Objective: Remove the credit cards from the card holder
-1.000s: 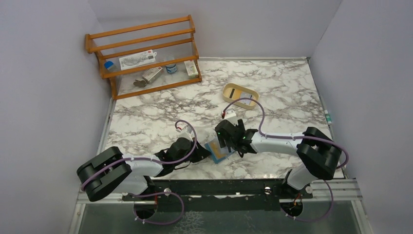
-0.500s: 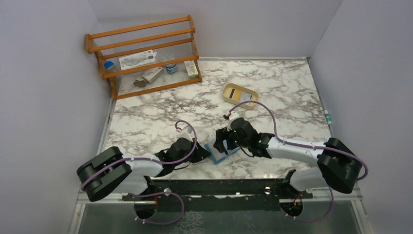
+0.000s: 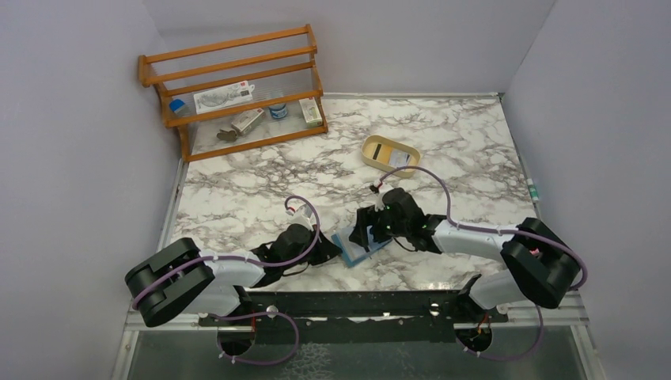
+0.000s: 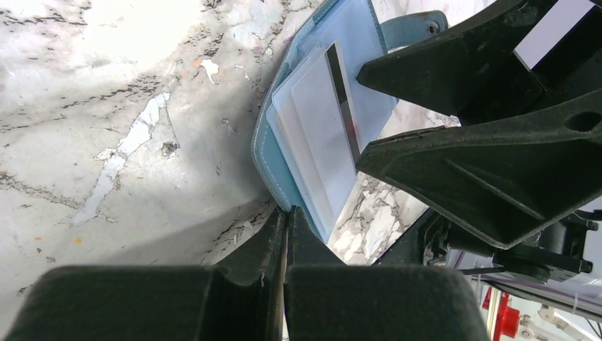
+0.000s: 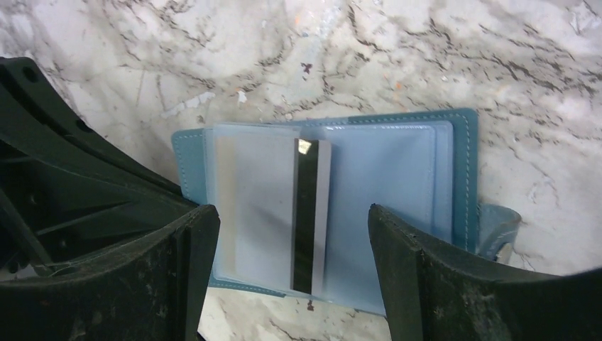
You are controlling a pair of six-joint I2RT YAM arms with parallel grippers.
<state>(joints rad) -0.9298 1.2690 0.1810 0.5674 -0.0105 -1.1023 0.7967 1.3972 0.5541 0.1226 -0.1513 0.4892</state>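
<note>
The teal, leather-like card holder [image 3: 358,247] is lying open on the marble table [image 3: 261,198] near its front edge, with open room beyond. The left gripper [image 4: 285,217] is keeping its jaws together at the stitched rim, while the right gripper [image 5: 289,213] is gaping wide either side. The wrist views are showing the glossy credit cards [image 5: 263,206], one black-striped.

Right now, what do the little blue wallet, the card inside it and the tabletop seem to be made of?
Card holder: looks like teal leather or imitation, stitched edge, glossy clear plastic sleeves. Credit card: thin pale plastic, black stripe. Table: white grey-veined marble look; stone or laminate, cannot tell.
</note>
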